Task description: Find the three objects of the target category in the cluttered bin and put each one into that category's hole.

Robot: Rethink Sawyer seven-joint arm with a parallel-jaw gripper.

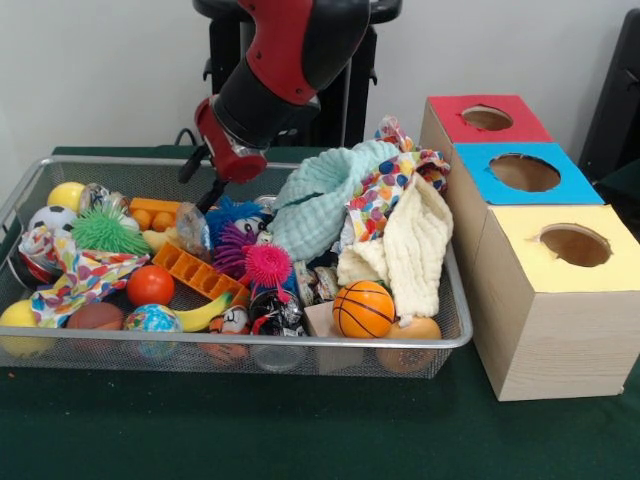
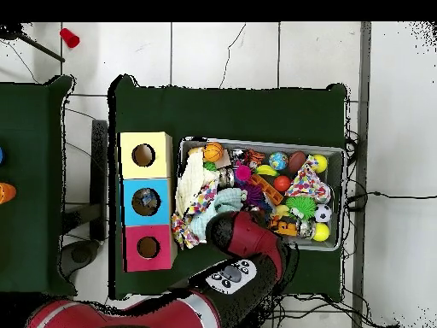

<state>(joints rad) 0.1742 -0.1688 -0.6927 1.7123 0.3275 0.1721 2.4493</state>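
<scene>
A: Where's the arm?

B: The gripper [image 1: 210,195] is down in the back of the wire bin [image 1: 30,185], left of centre in the front view. One tip shows above the toys, apart from the other finger, so it is open, but I cannot tell whether it is holding anything. From overhead the arm [image 2: 243,243] covers it.

A: Which target category?

B: Can't tell from the pictures. Three boxes stand in a row just beside the bin, each with a round hole on top: red box [image 1: 485,118], blue box [image 1: 525,172], yellow box [image 1: 570,245]. Overhead, something dark shows inside the blue one's hole; can't say what.

A: What's nearest the gripper?

B: A blue spiky ball [image 1: 232,215] and a purple spiky ball [image 1: 235,250] just right of and below it, a pink spiky ball [image 1: 267,266] a bit nearer the camera. An orange tray [image 1: 195,272] lies long-axis diagonal, from near the gripper down toward the front rim. A banana [image 1: 205,315] lies roughly along the front rim, near tip curling up to the right.

A: And the cloths?

B: A mint cloth [image 1: 320,205], a dotted cloth [image 1: 385,190] and a cream cloth [image 1: 410,250] are heaped at the bin's right half, beside the gripper. A small basketball [image 1: 363,309] sits in front of them, well apart from it.

A: Left end?

B: A green spiky ball [image 1: 108,230], a yellow ball [image 1: 66,195], a soccer ball [image 1: 50,218], an orange ball [image 1: 150,285].
</scene>
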